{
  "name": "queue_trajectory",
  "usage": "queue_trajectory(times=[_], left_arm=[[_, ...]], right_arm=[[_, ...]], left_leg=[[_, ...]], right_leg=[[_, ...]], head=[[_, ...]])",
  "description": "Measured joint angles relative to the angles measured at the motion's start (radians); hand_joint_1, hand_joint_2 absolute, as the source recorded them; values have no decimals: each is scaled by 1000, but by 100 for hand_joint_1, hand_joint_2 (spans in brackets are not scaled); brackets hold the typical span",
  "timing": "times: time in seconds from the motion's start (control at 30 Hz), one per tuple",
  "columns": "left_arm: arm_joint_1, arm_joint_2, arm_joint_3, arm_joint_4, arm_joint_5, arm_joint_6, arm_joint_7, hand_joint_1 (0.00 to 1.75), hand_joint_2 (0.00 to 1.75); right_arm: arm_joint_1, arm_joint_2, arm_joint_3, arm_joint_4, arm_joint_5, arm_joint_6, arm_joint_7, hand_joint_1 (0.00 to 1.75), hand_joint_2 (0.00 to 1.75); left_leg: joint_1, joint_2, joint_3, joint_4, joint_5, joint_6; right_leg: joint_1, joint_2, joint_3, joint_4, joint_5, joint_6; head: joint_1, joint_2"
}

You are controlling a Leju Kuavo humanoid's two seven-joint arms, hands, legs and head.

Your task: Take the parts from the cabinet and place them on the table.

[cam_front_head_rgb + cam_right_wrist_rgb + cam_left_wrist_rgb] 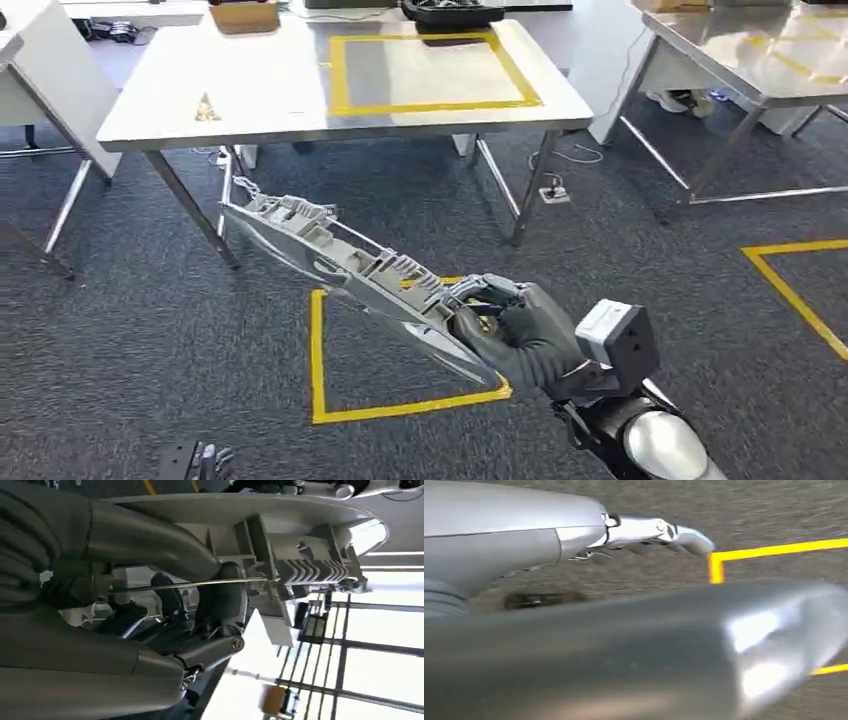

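Observation:
My right hand (520, 335) grips one end of a long grey plastic part (330, 250) with ribbed clips. The part sticks out to the left, tilted above the carpet. The right wrist view shows the same part (300, 560) close up, with my thumb and dark fingers (220, 600) wrapped around its edge. Ahead stands the steel table (260, 90), with a yellow taped rectangle (430, 104) on its top. The part hangs short of the table's near edge. My left hand (195, 462) hangs low at the bottom left and holds nothing. Its fingers (659, 530) reach out straight over the floor.
A black tray (450, 12) and a cardboard box (243, 15) sit at the table's far edge. Another steel table (740, 50) stands to the right, and a white one (40, 70) to the left. A yellow taped square (318, 350) marks the carpet below the part. A power strip (553, 193) lies under the table.

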Motion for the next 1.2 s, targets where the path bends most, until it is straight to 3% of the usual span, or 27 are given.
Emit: queue_trajectory(times=[0.03, 0.07, 0.1, 0.13, 0.17, 0.2, 0.23, 0.27, 0.33, 0.4, 0.43, 0.47, 0.53, 0.57, 0.6, 0.67, 0.73, 0.87, 1.03, 1.07, 1.1, 1.17, 1.2], left_arm=[[-1, 0, 0, 0, 0, 0, 2, 0, 0], [-4, -2, 0, 1, 0, 0, 5, 0, 0], [-7, -2, 0, 0, 0, 0, 8, 0, 0], [-8, -2, 0, -5, -1, 0, 12, 0, 0], [-12, -2, -1, -11, -2, 2, 13, 0, 0], [-18, 0, -1, -13, -2, 3, 14, 0, 0], [-21, 8, -1, -13, -2, 6, 16, 0, 0], [-23, 5, -1, -13, -2, 9, 16, 0, 0], [-21, 5, -1, -13, 0, 9, 14, 0, 0], [-13, 5, -1, -13, 2, 9, 14, 0, 0], [-9, 5, -1, -13, 4, 10, 13, 0, 0], [-7, 5, -1, -13, 5, 11, 11, 0, 0], [-6, 6, -1, -13, 5, 14, 10, 0, 0], [-3, 6, -1, -12, 5, 14, 10, 0, 0], [-3, 6, -1, -11, 1, 14, 10, 0, 0], [2, 10, -1, -16, -8, 15, 9, 0, 0], [1, 13, -2, -18, -18, 15, 6, 0, 0], [1, 26, -2, -26, -25, 11, -5, 0, 0], [1, 27, -2, -30, -26, 9, -6, 0, 0], [1, 27, -2, -30, -27, 8, -6, 0, 0], [1, 28, -2, -30, -27, 7, -6, 0, 0], [-1, 28, -3, -31, -34, 0, -6, 0, 0], [-4, 26, -6, -33, -35, 0, -6, 0, 0]], right_arm=[[1, -3, 0, 0, 8, 0, -5, 175, 175], [3, -6, 1, 0, 14, 0, -12, 175, 175], [7, -8, 1, 0, 21, 0, -14, 175, 175], [7, -9, 1, -3, 27, 0, -16, 175, 175], [7, -9, 1, -8, 31, -1, -16, 175, 175], [5, -9, 1, -10, 35, -1, -16, 175, 175], [7, -8, 1, -11, 38, -1, -18, 175, 175], [9, -7, 1, -11, 44, -1, -19, 175, 175], [14, -7, 1, -11, 54, -1, -21, 175, 175], [23, -8, 1, -10, 58, 0, -23, 175, 175], [26, -8, 1, -10, 59, 2, -26, 175, 175], [27, -7, 1, -9, 62, 2, -32, 175, 175], [27, -5, 1, -9, 66, -2, -40, 175, 175], [27, -4, 1, -9, 67, -3, -43, 175, 175], [28, -3, 1, -9, 67, -3, -45, 175, 175], [30, -2, 1, -10, 71, -4, -48, 175, 175], [35, -2, -1, -11, 71, -5, -48, 175, 175], [47, -2, -5, -23, 74, -2, -44, 175, 175], [55, -2, -6, -26, 85, 8, -33, 175, 175], [55, -2, -6, -26, 87, 11, -32, 175, 175], [53, -2, -6, -26, 87, 15, -32, 175, 175], [49, -1, -6, -26, 90, 17, -32, 175, 175], [45, -1, -6, -27, 91, 17, -32, 175, 175]], left_leg=[[-3, 0, 17, -3, -17, 1], [-5, 0, 33, -3, -32, 1], [-11, -8, 42, -2, -52, -4], [-12, -6, 55, -13, -72, -7], [-16, -6, 74, 10, -47, -13], [-14, -5, 72, 9, -40, -20], [-15, -2, 78, 14, -55, -27], [-16, 5, 71, 56, -72, -31], [-6, 7, -12, 188, -138, -43], [0, 7, -83, 268, -210, -48], [3, 8, -99, 261, -205, -50], [6, 8, -97, 219, -164, -51], [8, 9, -62, 65, -21, -51], [8, 9, -56, 35, 9, -54], [3, 12, -75, 20, -8, -50], [0, 12, -76, 24, 14, -33], [2, 9, -73, 21, 19, -36], [1, 9, -71, 21, 14, -25], [0, 10, -70, 21, 10, -19], [-3, 10, -71, 25, 7, -16], [-8, 10, -72, 26, 5, -9], [-8, 11, -72, 24, 4, -6], [1, 10, -61, 11, 7, 1]], right_leg=[[10, -1, -6, -74, 112, -16], [17, -4, -11, -148, 290, -30], [23, 2, -5, -172, 348, -33], [23, 3, 3, -173, 343, -34], [18, 9, 11, -189, 343, -37], [18, 10, 24, -191, 345, -39], [10, 4, 40, -201, 384, -49], [8, -1, 48, -196, 387, -57], [7, 0, 50, -194, 381, -61], [5, 3, 50, -193, 372, -59], [3, 5, 51, -190, 367, -56], [1, 6, 53, -184, 360, -53], [-3, 6, 59, -171, 346, -44], [-4, 6, 60, -170, 342, -39], [-1, 7, 57, -168, 344, -34], [-2, 8, 56, -176, 345, -21], [3, 8, 56, -172, 344, -47], [3, 8, 64, -183, 344, -44], [2, 8, 69, -191, 343, -21], [1, 8, 70, -196, 345, -14], [-7, 7, 72, -199, 345, 2], [-7, 8, 72, -201, 344, 7], [-2, 8, 73, -199, 338, 14]], head=[[1, 0], [0, 0], [4, 0], [3, 0], [2, 0], [2, 0], [4, 0], [-5, 0], [-9, 0], [-9, 0], [-9, 0], [-9, 0], [-9, 0], [-10, 0], [-10, 0], [-9, 0], [-7, 0], [-7, 0], [-7, 0], [-7, 0], [-8, 0], [-7, 0], [-7, 0]])
